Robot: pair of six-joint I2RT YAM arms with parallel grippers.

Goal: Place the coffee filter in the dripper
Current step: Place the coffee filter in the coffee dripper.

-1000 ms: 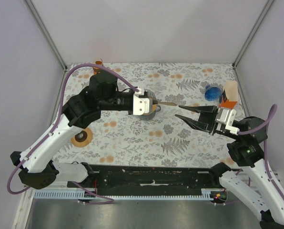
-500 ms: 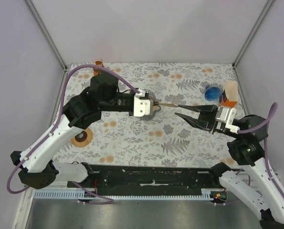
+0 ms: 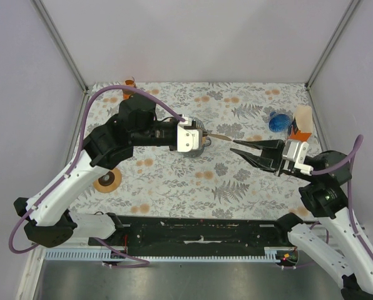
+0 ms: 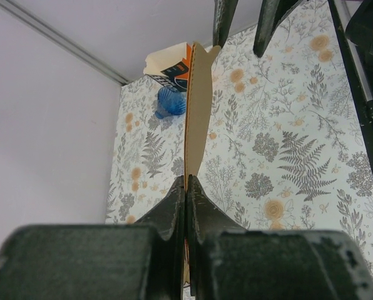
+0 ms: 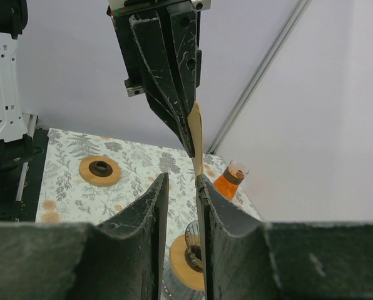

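Note:
My left gripper point(image 3: 206, 138) is shut on a flat, folded brown coffee filter point(image 3: 221, 136) and holds it on edge above the table. In the left wrist view the filter point(image 4: 196, 112) stands up from the closed jaws point(image 4: 186, 184). The glass dripper with a wooden collar point(image 5: 199, 250) stands on the table below, partly hidden under the left wrist in the top view point(image 3: 199, 127). My right gripper point(image 3: 238, 147) is open with a narrow gap. In the right wrist view the filter's free end point(image 5: 196, 134) reaches down to the tip of the right finger point(image 5: 206, 190).
A wooden disc with a black centre point(image 3: 107, 180) lies at the left. An orange flask point(image 3: 130, 84) stands at the back left corner. A blue object point(image 3: 278, 121) and an orange-and-white box point(image 3: 301, 125) stand at the right edge, next to the right arm.
My right gripper has stayed at the filter's free end and its jaws have narrowed. My left gripper has stayed shut on the filter, almost still.

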